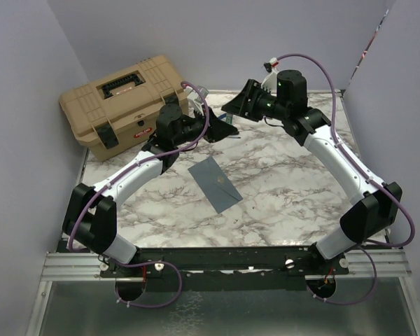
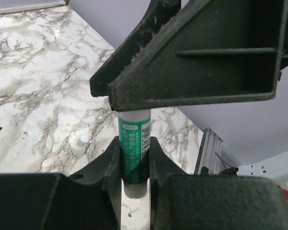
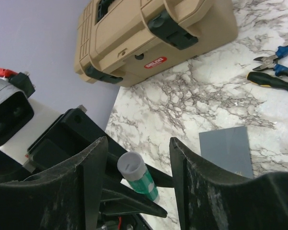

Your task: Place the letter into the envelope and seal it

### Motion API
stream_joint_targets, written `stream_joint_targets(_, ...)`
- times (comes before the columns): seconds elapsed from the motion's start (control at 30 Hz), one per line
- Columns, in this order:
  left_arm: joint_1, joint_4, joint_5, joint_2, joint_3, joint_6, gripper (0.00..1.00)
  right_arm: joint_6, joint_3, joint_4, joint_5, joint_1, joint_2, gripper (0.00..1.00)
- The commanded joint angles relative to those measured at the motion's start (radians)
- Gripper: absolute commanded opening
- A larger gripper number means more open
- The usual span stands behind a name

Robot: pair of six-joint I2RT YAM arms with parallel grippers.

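The blue-grey envelope (image 1: pixel 215 183) lies flat in the middle of the marble table, flap folded down; one corner of it shows in the right wrist view (image 3: pixel 228 149). The cream-tan letter is not in view. My left gripper (image 1: pixel 222 131) (image 2: pixel 134 160) is shut on a green glue stick (image 2: pixel 133 141), held above the table behind the envelope. My right gripper (image 1: pixel 236 105) (image 3: pixel 139 158) is open, facing the left one, with its fingers on either side of the stick's pale end (image 3: pixel 132 165), not touching it.
A tan toolbox (image 1: pixel 126 105) (image 3: pixel 149 33) stands at the back left. Blue-handled pliers (image 3: pixel 276 52) and a black-and-yellow screwdriver (image 3: pixel 269 81) lie near it. A small white cap-like piece (image 2: pixel 83 139) sits on the marble. Purple walls enclose the table.
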Motion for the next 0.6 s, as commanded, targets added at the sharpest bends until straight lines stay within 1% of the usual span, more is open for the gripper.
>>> stream_joint_targets(0.0,-0.002,0.025,-0.009,0.010,0.024,-0.010,0.00,-0.036,0.038,-0.005,-0.082,0.008,0.001,0.57)
stream_joint_targets(0.03,-0.002,0.025,-0.009,0.013,0.025,-0.011,0.00,-0.039,0.038,-0.008,-0.085,0.008,0.002,0.55)
stream_joint_targets(0.13,-0.003,0.022,-0.007,0.012,0.027,-0.014,0.00,-0.056,0.038,-0.031,-0.088,0.008,0.001,0.36)
stream_joint_targets(0.23,-0.003,0.016,0.005,0.006,0.035,-0.024,0.00,-0.073,0.036,-0.035,-0.114,0.008,-0.005,0.25)
stream_joint_targets(0.3,-0.002,0.012,0.013,0.001,0.041,-0.037,0.00,-0.094,0.044,-0.039,-0.143,0.008,-0.007,0.24)
stream_joint_targets(0.33,-0.003,0.010,0.016,-0.001,0.045,-0.041,0.00,-0.105,0.047,-0.042,-0.165,0.008,-0.007,0.25)
stream_joint_targets(0.43,-0.002,0.007,0.024,-0.009,0.052,-0.046,0.00,-0.143,0.063,-0.062,-0.193,0.008,-0.005,0.32)
stream_joint_targets(0.47,-0.002,0.002,0.025,-0.010,0.055,-0.046,0.00,-0.149,0.067,-0.072,-0.193,0.008,-0.005,0.33)
stream_joint_targets(0.57,-0.002,-0.004,0.037,-0.015,0.057,-0.046,0.00,-0.157,0.063,-0.081,-0.186,0.008,-0.011,0.25)
